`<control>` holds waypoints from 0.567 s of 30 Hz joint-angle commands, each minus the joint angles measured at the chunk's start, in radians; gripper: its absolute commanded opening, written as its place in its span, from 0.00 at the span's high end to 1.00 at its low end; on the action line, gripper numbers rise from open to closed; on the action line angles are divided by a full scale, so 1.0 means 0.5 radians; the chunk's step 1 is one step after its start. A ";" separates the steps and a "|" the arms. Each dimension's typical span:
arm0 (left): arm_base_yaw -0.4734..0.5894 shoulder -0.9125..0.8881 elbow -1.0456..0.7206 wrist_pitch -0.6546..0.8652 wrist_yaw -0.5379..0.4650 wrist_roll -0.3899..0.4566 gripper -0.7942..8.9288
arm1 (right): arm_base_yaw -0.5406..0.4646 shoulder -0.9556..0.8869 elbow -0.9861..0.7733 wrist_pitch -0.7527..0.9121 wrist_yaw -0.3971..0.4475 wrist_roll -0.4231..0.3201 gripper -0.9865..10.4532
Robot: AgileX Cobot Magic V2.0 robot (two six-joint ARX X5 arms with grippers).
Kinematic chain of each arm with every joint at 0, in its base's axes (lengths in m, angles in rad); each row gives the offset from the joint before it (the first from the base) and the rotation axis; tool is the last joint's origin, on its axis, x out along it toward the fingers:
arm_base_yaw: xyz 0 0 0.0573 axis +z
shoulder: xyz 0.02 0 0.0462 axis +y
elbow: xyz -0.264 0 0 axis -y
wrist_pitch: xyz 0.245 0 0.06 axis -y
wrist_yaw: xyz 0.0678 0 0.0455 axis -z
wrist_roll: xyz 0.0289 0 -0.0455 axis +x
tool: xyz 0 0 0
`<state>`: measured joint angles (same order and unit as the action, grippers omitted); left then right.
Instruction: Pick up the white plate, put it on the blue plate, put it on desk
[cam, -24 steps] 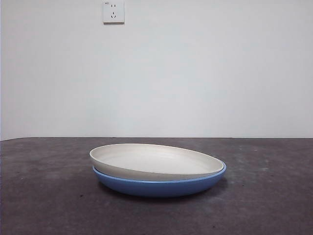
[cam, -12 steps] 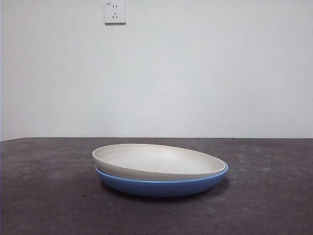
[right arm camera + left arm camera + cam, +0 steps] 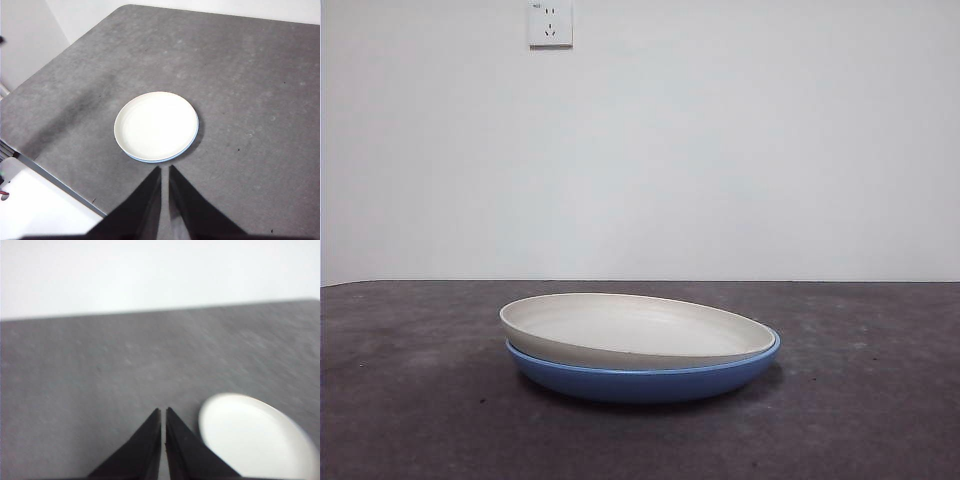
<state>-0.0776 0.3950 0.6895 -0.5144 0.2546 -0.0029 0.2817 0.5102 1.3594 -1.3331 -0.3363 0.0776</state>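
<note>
The white plate [image 3: 640, 328] lies nested in the blue plate [image 3: 650, 381] on the desk [image 3: 410, 400], its left rim slightly raised. In the right wrist view the white plate [image 3: 156, 125] nearly hides the blue plate [image 3: 192, 141], which shows only as a thin rim. The left wrist view shows the white plate [image 3: 255, 437] beside the jaws. My left gripper [image 3: 163, 414] is shut and empty, above the desk [image 3: 100, 365] next to the plates. My right gripper [image 3: 165, 170] is shut and empty, high above the desk, apart from the plates.
A white wall with a socket [image 3: 550, 22] stands behind the desk. The right wrist view shows the desk's edge [image 3: 55, 175] and a white surface [image 3: 35, 210] below it.
The stacked plates show a small sideways shift in the front view, right then back left. No gripper enters that view.
</note>
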 commanded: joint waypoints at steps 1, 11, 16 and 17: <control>0.020 -0.161 -0.433 0.397 -0.161 -0.011 0.90 | 0.011 0.006 0.033 0.031 0.000 -0.014 0.89; 0.101 -0.691 -1.215 0.748 -0.372 -0.063 0.90 | 0.011 0.006 0.033 0.031 0.000 -0.014 0.89; 0.102 -0.784 -1.326 0.748 -0.410 -0.072 0.90 | 0.011 0.006 0.033 0.031 0.000 -0.014 0.89; 0.102 -0.784 -1.334 0.745 -0.413 -0.072 0.90 | 0.011 0.006 0.033 0.031 0.000 -0.014 0.89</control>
<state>-0.0284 0.0048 0.0326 -0.1600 0.0517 -0.0307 0.2813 0.5102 1.3594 -1.3331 -0.3363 0.0776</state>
